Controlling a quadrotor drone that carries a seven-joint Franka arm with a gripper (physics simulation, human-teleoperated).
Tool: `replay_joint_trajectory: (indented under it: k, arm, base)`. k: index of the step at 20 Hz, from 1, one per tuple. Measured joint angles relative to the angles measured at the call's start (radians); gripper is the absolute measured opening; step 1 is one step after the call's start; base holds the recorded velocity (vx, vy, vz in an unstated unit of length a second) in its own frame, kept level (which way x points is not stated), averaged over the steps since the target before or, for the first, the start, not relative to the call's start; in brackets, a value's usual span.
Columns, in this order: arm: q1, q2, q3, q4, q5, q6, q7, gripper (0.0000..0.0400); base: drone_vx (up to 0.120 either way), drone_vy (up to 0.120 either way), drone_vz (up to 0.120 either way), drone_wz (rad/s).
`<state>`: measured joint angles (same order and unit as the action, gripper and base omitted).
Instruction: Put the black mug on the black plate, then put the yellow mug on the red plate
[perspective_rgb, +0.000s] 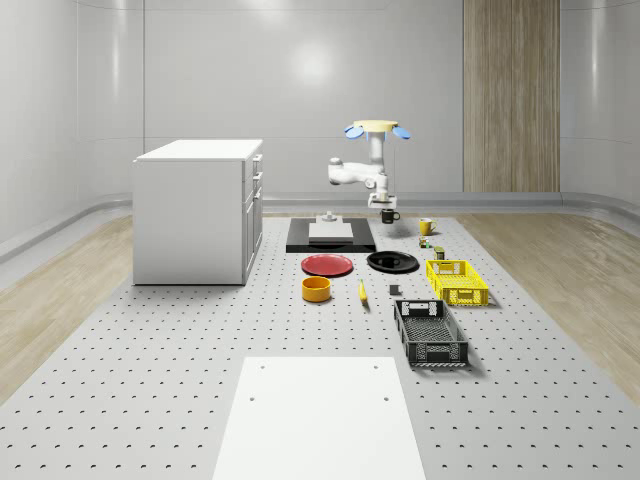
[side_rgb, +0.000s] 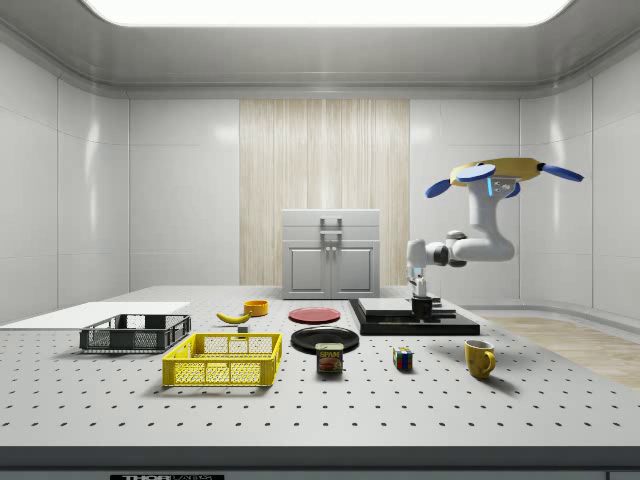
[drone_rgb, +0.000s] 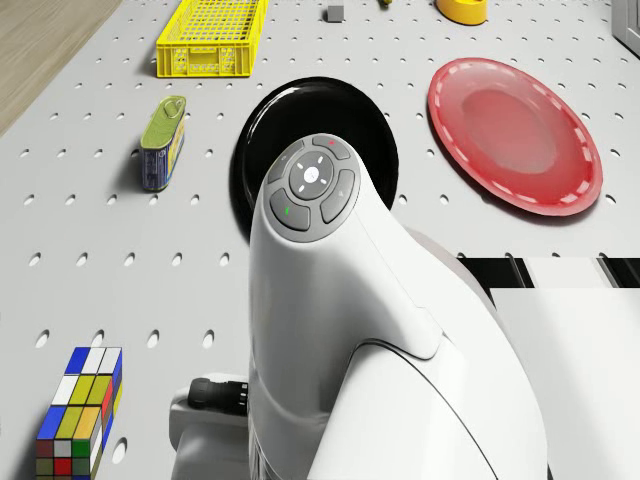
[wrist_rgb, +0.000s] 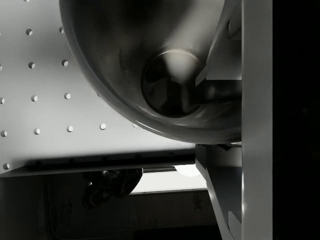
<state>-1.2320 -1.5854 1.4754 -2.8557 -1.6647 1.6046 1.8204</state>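
The black mug (perspective_rgb: 389, 215) hangs low over the table beside the black platform, and my gripper (perspective_rgb: 386, 205) is shut on its rim. From the side, the gripper (side_rgb: 420, 290) points straight down with the mug (side_rgb: 422, 306) under it. The wrist view looks into the mug's bowl (wrist_rgb: 165, 70), with the gripper (wrist_rgb: 216, 135) pinching its wall. The drone (perspective_rgb: 378, 128) hovers above that spot. The black plate (perspective_rgb: 392, 262) and red plate (perspective_rgb: 327, 264) lie side by side nearer the front. The yellow mug (perspective_rgb: 427, 226) stands upright to the right of the gripper in the whole-scene view.
A black platform (perspective_rgb: 330, 234) bearing a white block sits beside the held mug. A white cabinet (perspective_rgb: 200, 210) stands on the whole-scene view's left. Yellow basket (perspective_rgb: 457, 281), black basket (perspective_rgb: 430, 332), yellow bowl (perspective_rgb: 316, 288), banana (perspective_rgb: 362, 291), can (drone_rgb: 162, 140) and Rubik's cube (drone_rgb: 80, 410) lie around the plates.
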Motion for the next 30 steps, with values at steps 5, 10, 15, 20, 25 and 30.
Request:
replay_joint_trajectory:
  k: [5,10,15,20,25,30]
  arm:
    - [-0.116,-0.055,0.004,-0.026,0.011,0.044,0.172,0.0103]
    - [-0.038,-0.053,0.003,-0.009,0.015,0.05,0.008,0.0122]
    - [0.005,-0.047,0.003,0.001,0.019,0.048,-0.082,0.0114]
    - [0.022,-0.042,0.003,0.005,0.021,0.046,-0.107,0.0108]
    - [0.009,-0.043,0.004,0.003,0.018,0.043,-0.028,0.0104]
    - [-0.034,-0.053,0.005,-0.007,0.013,0.045,0.073,0.0106]
  base:
    - [0.12,0.0,0.0,0.0]
    - [0.12,0.0,0.0,0.0]
    - [0.12,0.0,0.0,0.0]
    - [0.12,0.0,0.0,0.0]
    - [0.12,0.0,0.0,0.0]
    - [0.12,0.0,0.0,0.0]
